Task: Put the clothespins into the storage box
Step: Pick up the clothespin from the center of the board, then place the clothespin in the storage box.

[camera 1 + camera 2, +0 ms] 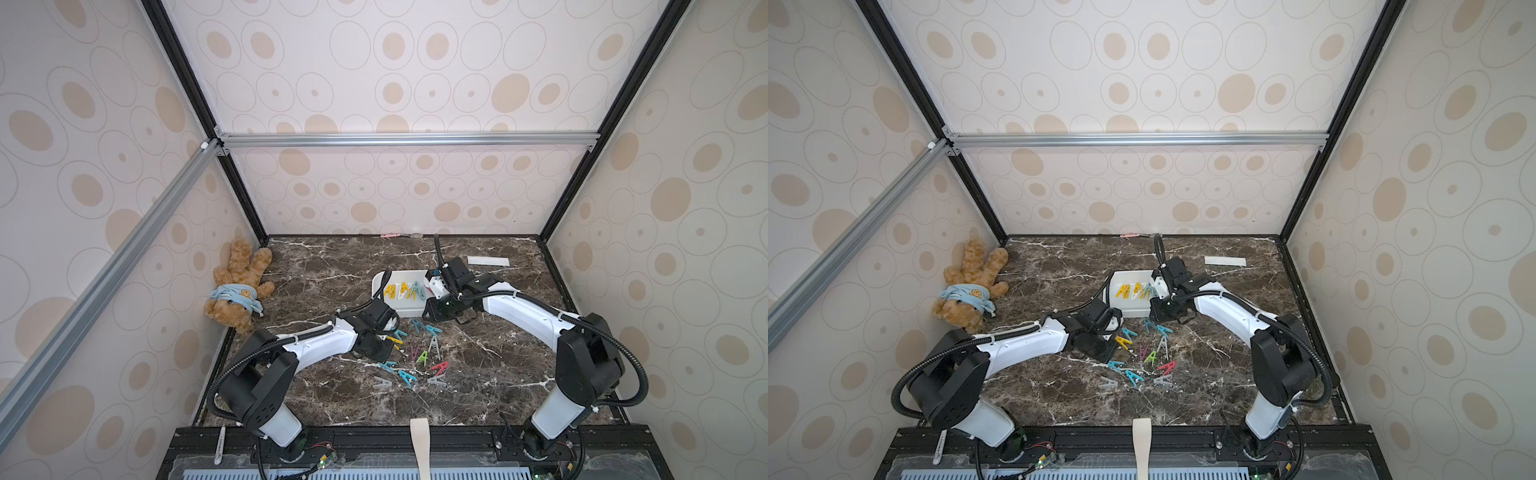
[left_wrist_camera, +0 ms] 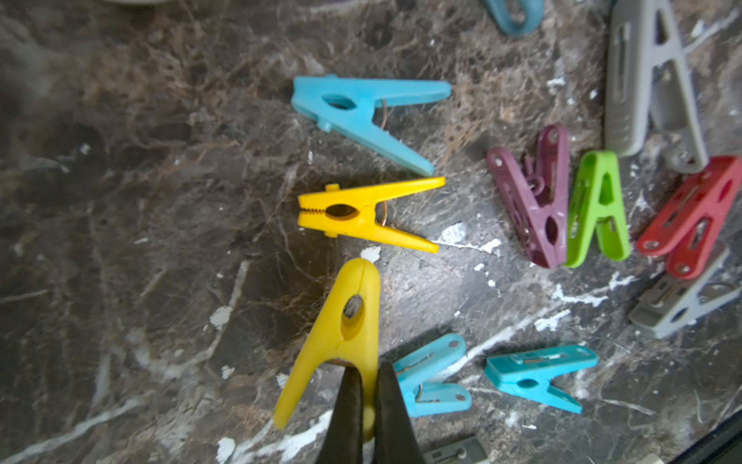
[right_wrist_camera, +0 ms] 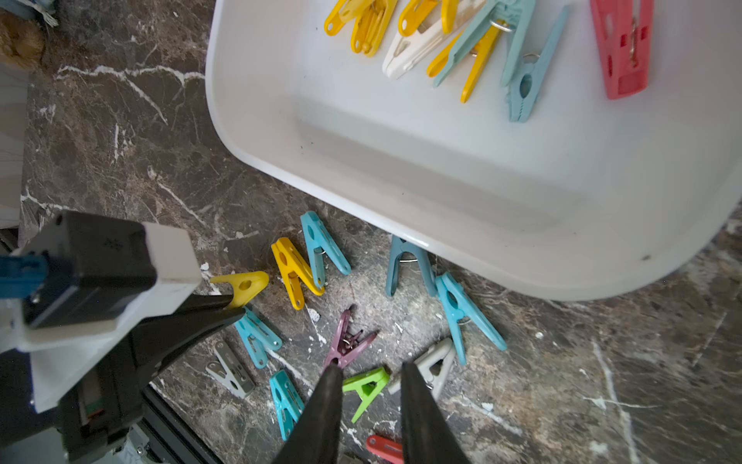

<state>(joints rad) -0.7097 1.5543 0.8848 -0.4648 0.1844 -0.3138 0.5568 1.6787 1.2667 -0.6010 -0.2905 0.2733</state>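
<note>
Left hand [image 2: 367, 375] pinches one leg of the yellow A-shaped plastic clothespin [image 2: 345, 321], its nose pointing away from the hand; the white plastic storage box [image 1: 403, 309] lies just beyond, toward the far edge of the desk [image 1: 324, 266].

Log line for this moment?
left gripper: shut on yellow clothespin | right gripper: open, empty | storage box: holds several clothespins

Both top views high at the front, looking down over the whole table [image 1: 324, 266], wrist cameras close above it, sharing the loose clothespins [image 2: 369, 215], right one also showing the box [image 3: 401, 160].
</note>
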